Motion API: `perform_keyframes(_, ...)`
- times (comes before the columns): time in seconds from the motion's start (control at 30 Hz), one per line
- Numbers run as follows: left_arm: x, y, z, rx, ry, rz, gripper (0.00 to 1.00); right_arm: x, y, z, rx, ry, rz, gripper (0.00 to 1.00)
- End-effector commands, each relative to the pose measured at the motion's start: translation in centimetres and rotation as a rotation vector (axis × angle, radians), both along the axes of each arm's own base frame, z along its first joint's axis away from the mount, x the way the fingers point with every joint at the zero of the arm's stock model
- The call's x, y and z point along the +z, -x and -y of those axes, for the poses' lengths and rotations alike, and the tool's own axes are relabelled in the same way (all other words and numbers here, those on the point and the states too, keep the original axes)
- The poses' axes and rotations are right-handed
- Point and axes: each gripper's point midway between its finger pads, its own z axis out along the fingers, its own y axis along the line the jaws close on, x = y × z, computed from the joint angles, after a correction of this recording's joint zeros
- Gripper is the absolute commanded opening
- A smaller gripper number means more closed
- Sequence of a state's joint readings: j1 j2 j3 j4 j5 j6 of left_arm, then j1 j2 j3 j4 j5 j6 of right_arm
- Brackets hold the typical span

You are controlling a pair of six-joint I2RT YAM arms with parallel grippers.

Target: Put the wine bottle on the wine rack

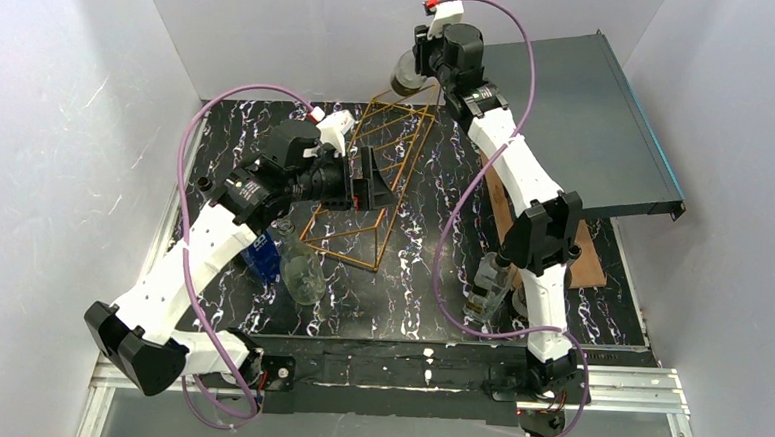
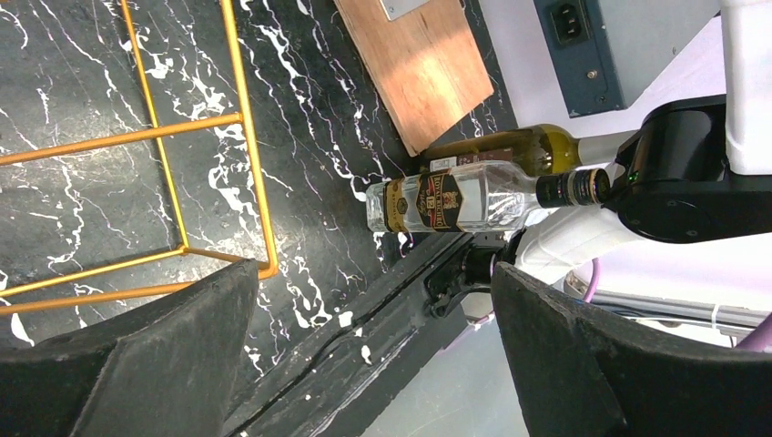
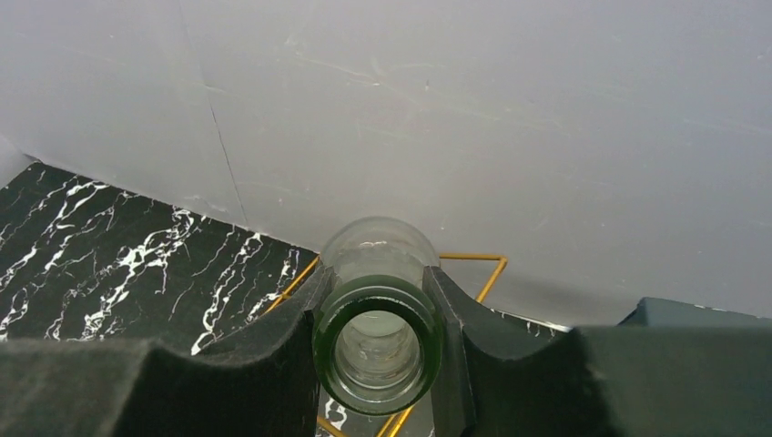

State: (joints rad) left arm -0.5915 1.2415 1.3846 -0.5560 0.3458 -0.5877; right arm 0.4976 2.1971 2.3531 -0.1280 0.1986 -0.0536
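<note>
While my right tool (image 3: 378,305) grips the wine bottle (image 1: 408,76) by its neck, both pads press against the green glass just below the lip, so that tool is closed on the bottle. In the right wrist view the open mouth faces the camera and the clear body points away toward the grey back wall (image 3: 510,118). From above, the bottle hangs over the far end of the wine rack (image 2: 248,137), close to the wall. I cannot tell whether the glass touches the gold wire there.

The rack stands on the black marbled worktop (image 1: 420,280), running from near the middle toward the back, its rungs crossing between the long bars.

My left tool (image 2: 373,296) sits just beside the rack's near half with its jaws spread wide and nothing between them. Through its gap I see the rack's corner on the worktop.

Farther off, near the base of my right arm, a clear labelled bottle (image 2: 455,200) and an olive-green bottle (image 2: 510,147) stand close together. A wooden board (image 2: 419,64) lies beside them, and a dark flat box (image 1: 579,118) sits at the far right of the worktop.
</note>
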Motion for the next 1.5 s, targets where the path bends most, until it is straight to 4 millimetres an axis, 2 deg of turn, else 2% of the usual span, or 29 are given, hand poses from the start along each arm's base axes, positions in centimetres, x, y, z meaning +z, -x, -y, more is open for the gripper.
perform_keyframes(0.0,1.0,0.6,-1.0,0.015,-0.014,0.041,0.99,12.3,0.9,2.8,-0.03,-0.205,0.307,0.01)
perform_keyframes(0.33,0.3,0.2,-1.2,0.035,-0.04,0.03,0.99,7.5,-3.0,4.6,-0.049,-0.375,0.166,0.01)
perform_keyframes(0.47,-0.1,-0.3,-1.2,0.049,-0.055,0.023,0.99,6.0,-3.7,4.5,-0.048,-0.385,0.135,0.01)
perform_keyframes(0.73,-1.0,-1.1,-0.4,0.035,-0.084,0.007,0.99,6.5,-3.0,4.8,-0.045,-0.375,0.13,0.01)
perform_keyframes(1.1,-0.9,-1.5,0.6,0.015,-0.094,0.016,0.99,8.3,-0.1,5.1,-0.052,-0.351,0.115,0.01)
perform_keyframes(1.27,-1.0,-1.7,0.5,0.024,-0.1,0.02,0.99,8.8,0.5,5.5,-0.104,-0.347,0.11,0.01)
perform_keyframes(1.47,-1.6,-2.1,1.0,0.016,-0.122,0.021,0.99,6.5,0.2,5.4,-0.164,-0.316,0.068,0.04)
